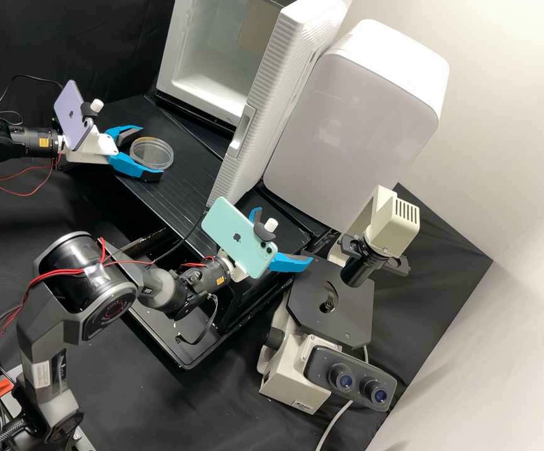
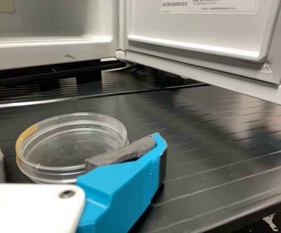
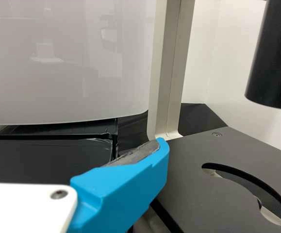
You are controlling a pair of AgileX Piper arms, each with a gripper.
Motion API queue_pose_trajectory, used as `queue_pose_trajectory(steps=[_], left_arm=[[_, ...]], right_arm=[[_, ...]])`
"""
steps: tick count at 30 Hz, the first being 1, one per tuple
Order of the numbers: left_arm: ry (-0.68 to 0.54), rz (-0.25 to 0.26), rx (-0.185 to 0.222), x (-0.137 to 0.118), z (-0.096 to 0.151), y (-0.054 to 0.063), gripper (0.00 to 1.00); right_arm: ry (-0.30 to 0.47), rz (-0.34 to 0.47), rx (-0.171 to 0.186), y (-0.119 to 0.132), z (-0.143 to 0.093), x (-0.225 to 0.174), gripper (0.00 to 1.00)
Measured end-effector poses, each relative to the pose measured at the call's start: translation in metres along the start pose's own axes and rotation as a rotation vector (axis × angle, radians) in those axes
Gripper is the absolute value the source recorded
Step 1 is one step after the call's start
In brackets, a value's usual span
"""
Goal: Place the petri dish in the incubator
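The left claw (image 1: 147, 152) is sitting in the upper left of the high view, low over the black ribbed counter (image 1: 187, 181). Its two blue fingers (image 1: 135, 166) are spread apart, released, and they are grasping nothing. The clear petri dish (image 1: 153, 154) is lying flat on the counter between their tips. In the left wrist view the petri dish (image 2: 57, 133) is resting between the two fingers. The grey pad of one finger (image 2: 130, 167) is lying just beside its rim, and I cannot tell whether the pad is touching the rim. The left claw (image 2: 70, 148) is standing open around it.

The white incubator (image 1: 212, 59) is standing at the top centre of the high view with its ribbed door (image 1: 272, 100) swung open. The petri dish is lying outside it, on the counter near the opening. In the left wrist view the incubator's lower edge (image 2: 48, 51) is showing above the dish.

The right claw (image 1: 284, 243) is hovering in the middle of the high view, beside the black stage of the microscope (image 1: 325, 338). Its blue fingers are looking parted, and it is carrying nothing. In the right wrist view one blue finger (image 3: 130, 179) is hanging just beside the microscope stage (image 3: 218, 165).

A large white rounded housing (image 1: 359, 119) is standing right of the door.
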Motion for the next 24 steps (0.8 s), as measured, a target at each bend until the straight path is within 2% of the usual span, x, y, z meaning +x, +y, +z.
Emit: queue_pose_trajectory(steps=[12,19,24], left_arm=[[-0.002,0.006,-0.001,-0.002,0.001,0.003,0.00],[-0.036,0.045,0.015,-0.005,0.008,0.019,0.00],[-0.071,0.107,0.041,-0.008,0.014,0.041,0.00]], right_arm=[[0.000,0.000,0.000,0.000,0.000,0.000,1.00],[0.000,0.000,0.000,0.000,0.000,0.000,1.00],[0.000,0.000,0.000,0.000,0.000,0.000,1.00]])
